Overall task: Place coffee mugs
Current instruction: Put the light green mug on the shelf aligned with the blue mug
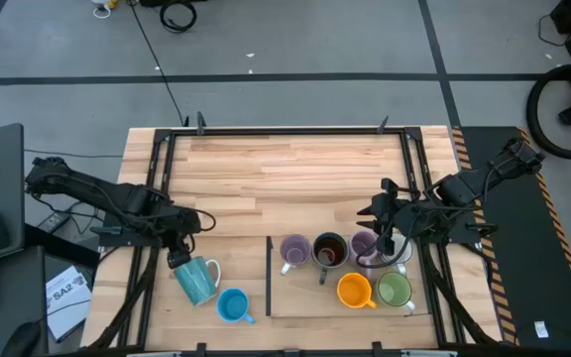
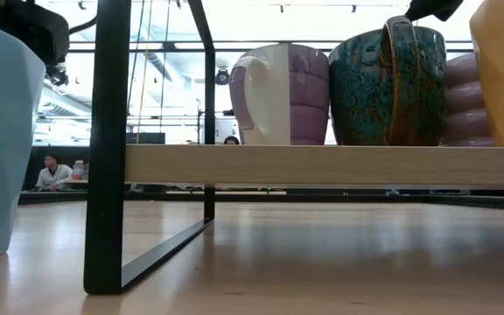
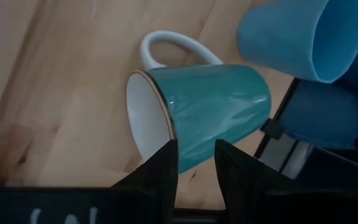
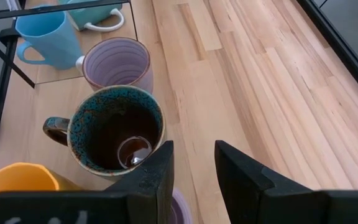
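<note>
**Mugs on and beside the low shelf: positions at this moment**

Left gripper [image 1: 178, 256]: fingers [image 3: 160, 177] parted, hovering above the teal mug [image 1: 197, 279], gripping nothing. The teal mug lies tipped on its side on the table [image 1: 295, 174], left of the shelf, white inside and white handle showing in the left wrist view.

Bright blue mug [image 1: 233, 304]: upright, just near-right of the teal mug, left of the shelf's dark frame.

Right gripper [image 1: 393, 246]: fingers [image 4: 156, 174] apart, hovering over the right end of the shelf, above the second purple mug [image 1: 364, 245] and the white mug [image 1: 400, 250], gripping nothing.

Shelf board [image 2: 322, 164]: holds six mugs. Far row, left to right: purple mug [image 1: 294, 251], dark teal mug [image 1: 329, 251] with brown inside, second purple mug, white mug. Near row: orange mug [image 1: 354, 291], then green mug [image 1: 395, 290] to its right. Neighbouring mugs stand close together, all upright.
</note>
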